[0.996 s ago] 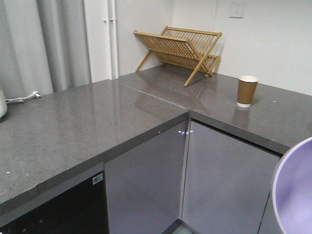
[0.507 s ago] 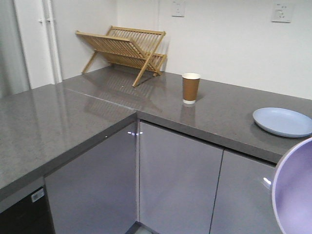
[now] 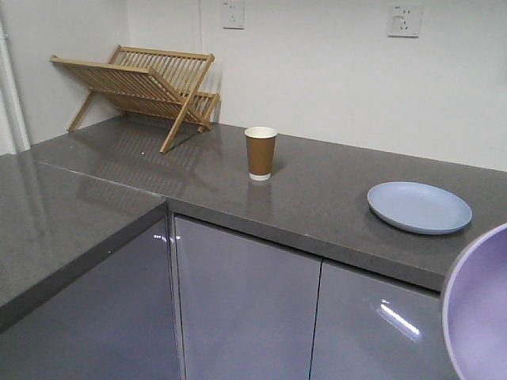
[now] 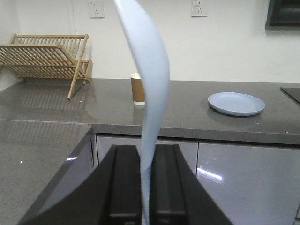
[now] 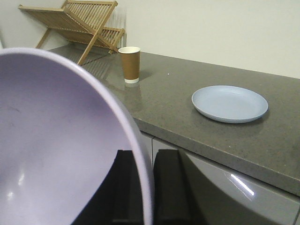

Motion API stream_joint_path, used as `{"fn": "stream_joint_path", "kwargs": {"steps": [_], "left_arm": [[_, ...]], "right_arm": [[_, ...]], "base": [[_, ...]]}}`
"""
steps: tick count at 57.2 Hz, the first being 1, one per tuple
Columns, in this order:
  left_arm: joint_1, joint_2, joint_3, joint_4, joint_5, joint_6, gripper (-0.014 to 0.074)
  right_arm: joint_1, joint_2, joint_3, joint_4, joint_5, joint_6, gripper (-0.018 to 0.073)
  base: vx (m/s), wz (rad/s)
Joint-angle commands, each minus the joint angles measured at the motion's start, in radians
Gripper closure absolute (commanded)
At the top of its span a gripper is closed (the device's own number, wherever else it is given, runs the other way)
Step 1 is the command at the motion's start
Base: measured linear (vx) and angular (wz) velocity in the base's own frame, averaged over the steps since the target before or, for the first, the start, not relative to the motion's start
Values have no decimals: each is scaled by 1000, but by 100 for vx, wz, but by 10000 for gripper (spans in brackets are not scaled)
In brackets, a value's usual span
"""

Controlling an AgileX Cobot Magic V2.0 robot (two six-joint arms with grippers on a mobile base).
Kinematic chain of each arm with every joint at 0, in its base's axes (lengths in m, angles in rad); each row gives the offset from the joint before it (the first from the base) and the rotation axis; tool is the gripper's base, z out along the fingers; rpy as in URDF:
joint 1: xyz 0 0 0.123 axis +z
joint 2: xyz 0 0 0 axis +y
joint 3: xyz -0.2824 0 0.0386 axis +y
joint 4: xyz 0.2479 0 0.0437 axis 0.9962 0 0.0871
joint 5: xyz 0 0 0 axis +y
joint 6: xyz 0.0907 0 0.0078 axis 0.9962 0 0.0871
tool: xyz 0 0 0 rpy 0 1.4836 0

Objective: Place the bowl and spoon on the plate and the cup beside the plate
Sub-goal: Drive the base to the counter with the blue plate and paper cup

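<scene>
A grey stone tabletop (image 3: pixel 317 198) runs in an L shape along a white wall, above glossy grey cabinet doors (image 3: pixel 245 309). In the left wrist view, the left hand (image 4: pixel 144 154) shows as two black fingers pressed together on the lower end of a pale whitish-blue spoon (image 4: pixel 149 84). The spoon rises edge-on straight up in front of the lens, bowing to the right. In the right wrist view, the right hand (image 5: pixel 143 161) is clamped on the rim of a lavender bowl (image 5: pixel 56 140). The bowl is held tilted on edge, with its hollow turned toward the camera, filling the lower left of that view. Both spoon and bowl are in the air, in front of the tabletop's edge. A round pale-blue plate (image 3: pixel 419 207) lies flat on the tabletop to the right. A brown paper cup (image 3: pixel 260 153) with a white rim stands upright to its left, well apart from it. Farther left, a wooden folding dish rack (image 3: pixel 139 83) stands near the wall, and two white sockets (image 3: pixel 404 20) are set in the wall above.
</scene>
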Motion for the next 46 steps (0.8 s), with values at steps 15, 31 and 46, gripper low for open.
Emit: {"fn": "stream_joint_path", "kwargs": {"steps": [15, 31, 46], "left_arm": [[-2, 12, -24, -6, -82, -10, 596], [-2, 12, -24, -6, -82, -10, 596], [-2, 12, -24, -6, -82, -10, 596]], "right_arm": [[1, 4, -29, 3, -90, -7, 568], [1, 4, -29, 3, -90, -7, 568], [1, 4, -29, 3, -90, -7, 568]], "base": [[30, 2], [39, 5], [41, -10]]}}
